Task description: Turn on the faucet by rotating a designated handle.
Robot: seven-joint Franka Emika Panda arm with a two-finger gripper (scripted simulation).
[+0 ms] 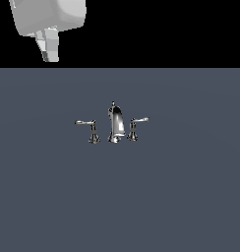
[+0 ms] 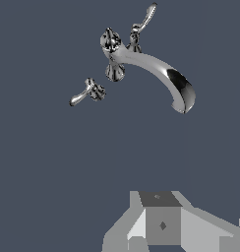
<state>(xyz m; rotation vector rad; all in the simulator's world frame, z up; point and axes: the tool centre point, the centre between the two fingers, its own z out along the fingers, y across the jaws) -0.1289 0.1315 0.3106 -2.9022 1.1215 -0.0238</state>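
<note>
The chrome faucet (image 1: pixel 115 125) stands on the grey floor in the middle of the exterior view, its curved spout (image 2: pixel 159 69) topped by a knob (image 2: pixel 110 41). The handle (image 1: pixel 87 124) is on the exterior view's left, a thin level lever on a short flared post; it also shows in the wrist view (image 2: pixel 87 93). The twin handle (image 1: pixel 136 124), with a brighter upward-tilted lever, is on the exterior view's right and also shows in the wrist view (image 2: pixel 143 23). My gripper (image 1: pixel 50 51) hangs high at the far upper left, well away from the faucet. Its fingers look pressed together and empty (image 2: pixel 161 224).
The faucet stands on a flat dark grey surface (image 1: pixel 181 197) that fills the lower part of the exterior view, with black background behind it. Nothing else shows.
</note>
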